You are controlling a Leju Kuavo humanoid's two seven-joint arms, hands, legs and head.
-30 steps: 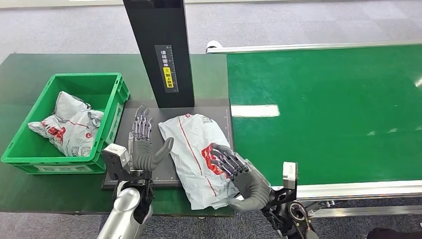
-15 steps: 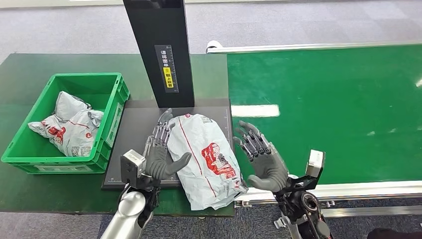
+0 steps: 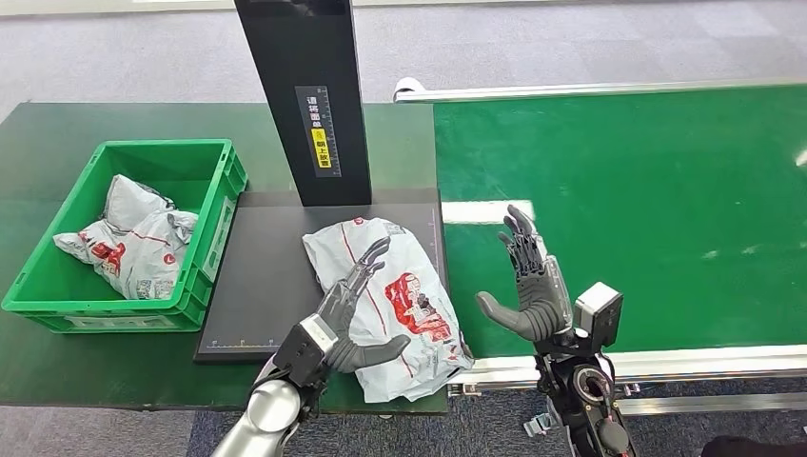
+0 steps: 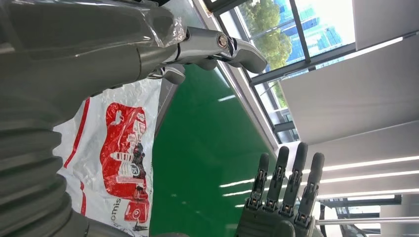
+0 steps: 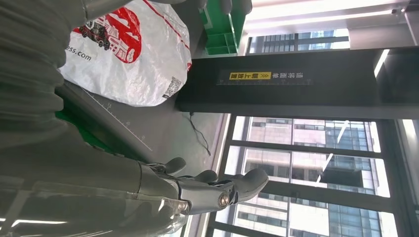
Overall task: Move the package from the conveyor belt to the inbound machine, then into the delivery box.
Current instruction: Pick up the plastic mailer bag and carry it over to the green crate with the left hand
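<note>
Above the package (image 3: 385,305), the left hand (image 3: 354,319) is held spread; right hand (image 3: 531,286) spread beside it, touching nothing.

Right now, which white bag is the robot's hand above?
The package on the black scanner plate, under the left hand; the other bags lie in the green crate.

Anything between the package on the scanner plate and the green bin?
Nothing visible. The package lies on the black plate, under the left hand; bare plate runs to the green bin, whose near wall it must clear.
</note>
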